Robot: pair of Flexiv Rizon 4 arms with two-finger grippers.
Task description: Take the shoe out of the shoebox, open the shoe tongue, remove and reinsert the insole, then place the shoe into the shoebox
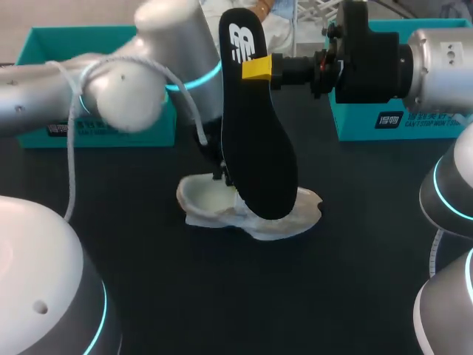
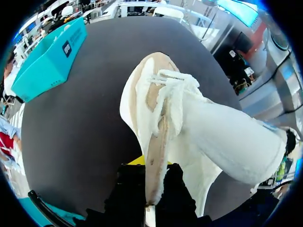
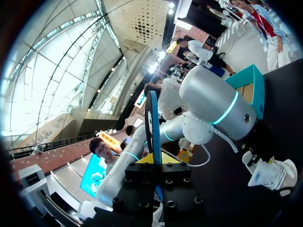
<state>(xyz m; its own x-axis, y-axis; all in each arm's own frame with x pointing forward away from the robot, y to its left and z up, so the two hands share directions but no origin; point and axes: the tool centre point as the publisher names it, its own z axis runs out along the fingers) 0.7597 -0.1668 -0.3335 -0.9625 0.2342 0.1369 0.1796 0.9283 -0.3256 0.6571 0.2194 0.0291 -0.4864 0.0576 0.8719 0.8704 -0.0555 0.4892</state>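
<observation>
Centre-table, head view: white shoe [image 1: 211, 203] lies on black table [image 1: 148, 281], out of both boxes, toe twd 3 o'clock, heel opening twd 9 o'clock. L arm [image 1: 44, 96] comes in from 9 o'clock and drops onto the shoe's rear half. In L wrist view the L jaws are clenched on a beige-lined edge of the shoe [image 2: 208, 127], edge running straight btwn the two black fingers, one yellow tip showing beside it. Can't tell whether that edge is tongue or collar. Laces sit bunched ahead of the jaws.

R arm [image 1: 436, 63] enters from 2 o'clock, wrist horizontal. R jaws are clamped on the black insole [image 1: 255, 148] near its upper end, yellow tip against its face. Insole hangs upright in the air, well clear of the table, lower end in front of the shoe's middle. R wrist view shows the insole [image 3: 152, 123] edge-on btwn the fingers.

Teal shoebox [image 1: 44, 37] at 10 o'clock, partly behind L arm; second teal shoebox [image 1: 355, 122] at 2 o'clock, under R arm. Both well apart from the shoe.
</observation>
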